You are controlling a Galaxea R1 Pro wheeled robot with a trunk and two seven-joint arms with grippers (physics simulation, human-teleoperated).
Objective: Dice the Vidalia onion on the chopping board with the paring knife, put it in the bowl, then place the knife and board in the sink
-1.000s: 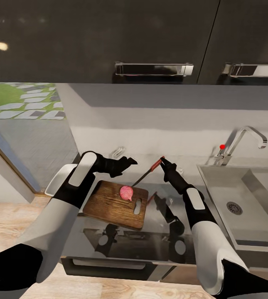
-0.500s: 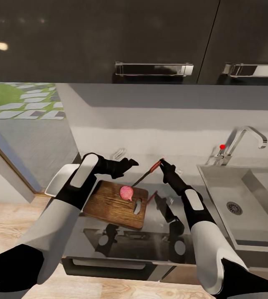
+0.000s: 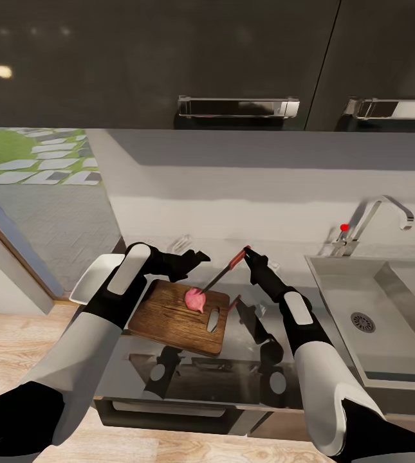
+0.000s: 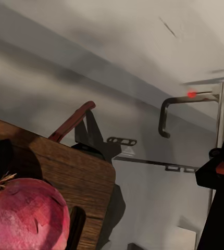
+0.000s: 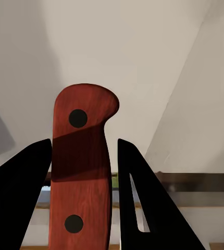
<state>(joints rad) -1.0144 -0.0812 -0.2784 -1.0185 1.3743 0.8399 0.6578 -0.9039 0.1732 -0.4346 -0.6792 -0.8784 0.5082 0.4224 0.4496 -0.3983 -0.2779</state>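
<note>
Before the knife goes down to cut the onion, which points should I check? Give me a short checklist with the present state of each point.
1. Paring knife held by the right gripper: ok, the fingers close on the red handle in the right wrist view.
2. Vidalia onion on the chopping board: ok, it sits near the slot end.
3. Blade over the onion: ok, the tip points down at it; contact cannot tell.
4. Left gripper away from the blade path: ok, it hovers open behind the board, holding nothing.
5. Board flat on the countertop: ok.
6. Bowl ready: ok, beside the board, partly hidden by the left arm.

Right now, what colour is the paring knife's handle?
Reddish-brown with two dark rivets; the paring knife shows best in the right wrist view.
</note>
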